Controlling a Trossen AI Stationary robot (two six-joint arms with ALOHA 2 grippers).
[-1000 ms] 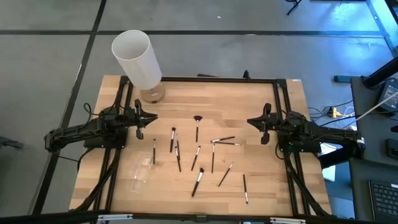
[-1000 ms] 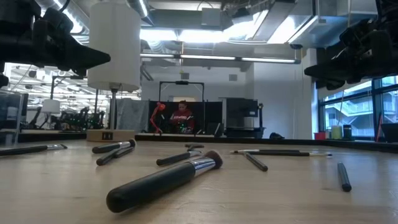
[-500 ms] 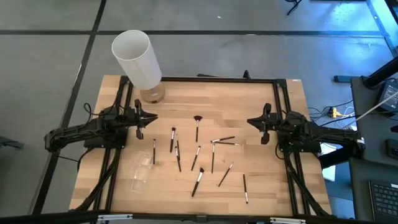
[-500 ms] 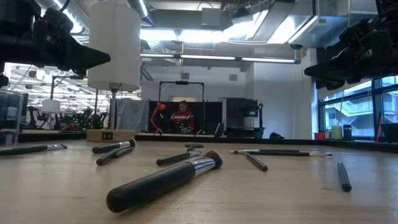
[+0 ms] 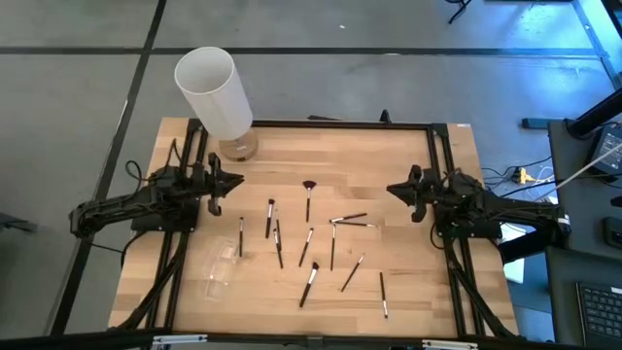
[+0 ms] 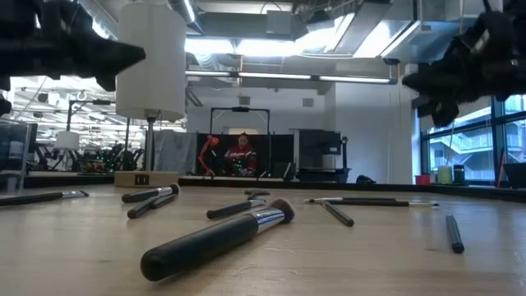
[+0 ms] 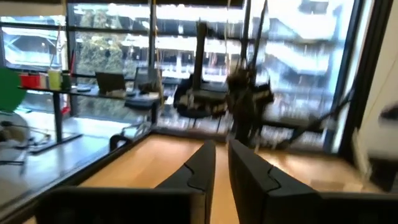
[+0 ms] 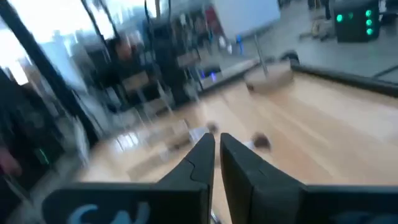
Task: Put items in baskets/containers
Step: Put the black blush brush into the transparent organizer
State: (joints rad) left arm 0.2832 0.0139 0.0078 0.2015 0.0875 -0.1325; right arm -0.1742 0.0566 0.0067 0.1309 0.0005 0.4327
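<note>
Wooden table inside a dark frame, open workshop hall beyond. Left gripper and right gripper raised off the surface at opposite sides, pointing inward, fingers nearly closed on nothing. Makeup brushes scattered flat between and nearer than both grippers, well apart from each; clear cup lying near the left arm, barely discernible; wrist views blurred.

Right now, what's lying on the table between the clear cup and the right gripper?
In the high view, most of the scattered makeup brushes lie between the clear cup, tipped on its side, and the right gripper, which is empty above the table.
</note>
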